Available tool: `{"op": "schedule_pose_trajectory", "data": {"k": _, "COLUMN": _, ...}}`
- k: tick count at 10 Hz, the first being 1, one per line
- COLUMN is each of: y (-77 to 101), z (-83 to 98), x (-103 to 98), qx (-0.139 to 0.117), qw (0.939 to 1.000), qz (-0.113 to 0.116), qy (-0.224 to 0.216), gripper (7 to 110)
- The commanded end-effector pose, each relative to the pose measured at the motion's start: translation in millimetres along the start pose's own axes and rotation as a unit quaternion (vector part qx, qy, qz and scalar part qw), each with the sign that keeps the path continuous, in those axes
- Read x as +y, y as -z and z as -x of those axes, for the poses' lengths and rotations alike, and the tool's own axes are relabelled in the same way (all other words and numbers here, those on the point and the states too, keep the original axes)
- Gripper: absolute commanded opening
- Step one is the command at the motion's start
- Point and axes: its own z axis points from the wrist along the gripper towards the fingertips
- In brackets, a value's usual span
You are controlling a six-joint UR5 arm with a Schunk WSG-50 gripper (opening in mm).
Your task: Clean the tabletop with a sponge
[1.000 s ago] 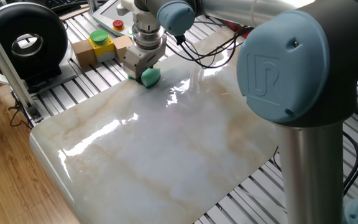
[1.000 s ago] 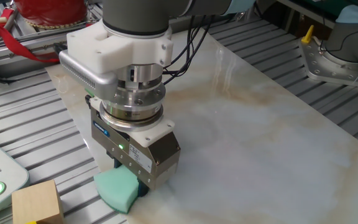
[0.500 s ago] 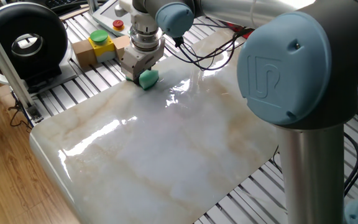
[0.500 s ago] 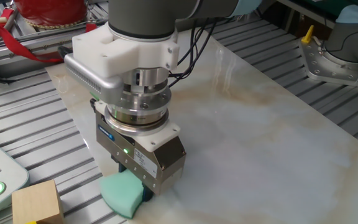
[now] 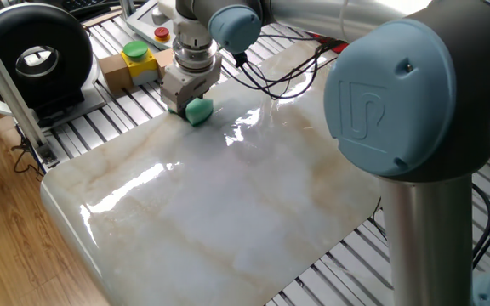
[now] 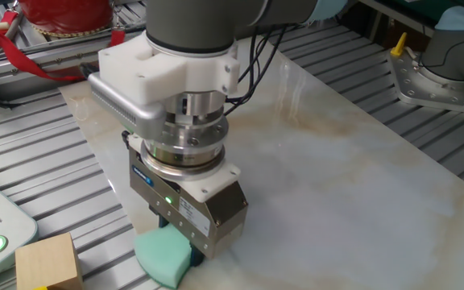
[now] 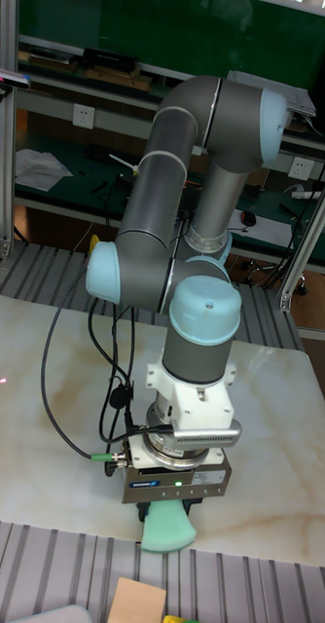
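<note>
The glossy marble bench (image 5: 228, 195) rests on a grey slatted frame (image 5: 109, 127), and the green sponge (image 5: 198, 110) lies pressed at its edge, near wooden blocks (image 5: 117, 72).

Behind my table stood a dark green wall (image 7: 104, 24) with white sockets (image 7: 82, 116) and a cluttered shelf (image 7: 75, 76). The floor (image 5: 7, 238) was of light wood, with bright light reflected from above.
</note>
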Motion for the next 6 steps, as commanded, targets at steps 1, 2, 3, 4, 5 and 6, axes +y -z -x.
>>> {"op": "schedule_pose_trajectory", "data": {"k": 1, "y": -2.4, "z": 0.0, "x": 18.5, "qx": -0.003, "qw": 0.9998, "qz": 0.005, "qy": -0.017, "gripper": 7}}
{"op": "schedule_pose_trajectory", "data": {"k": 2, "y": -3.5, "z": -0.5, "x": 22.2, "qx": -0.003, "qw": 0.9998, "qz": 0.004, "qy": -0.019, "gripper": 7}}
{"op": "schedule_pose_trajectory", "data": {"k": 3, "y": -3.7, "z": -0.7, "x": 25.3, "qx": -0.003, "qw": 0.9998, "qz": 0.003, "qy": -0.022, "gripper": 7}}
{"op": "schedule_pose_trajectory", "data": {"k": 4, "y": -3.3, "z": 0.1, "x": 28.2, "qx": -0.003, "qw": 0.9997, "qz": 0.002, "qy": -0.023, "gripper": 7}}
{"op": "schedule_pose_trajectory", "data": {"k": 5, "y": -2.5, "z": 1.1, "x": 31.2, "qx": -0.002, "qw": 0.9997, "qz": 0.001, "qy": -0.025, "gripper": 7}}
{"op": "schedule_pose_trajectory", "data": {"k": 6, "y": -2.0, "z": 1.9, "x": 33.2, "qx": -0.002, "qw": 0.9997, "qz": 0.001, "qy": -0.026, "gripper": 7}}
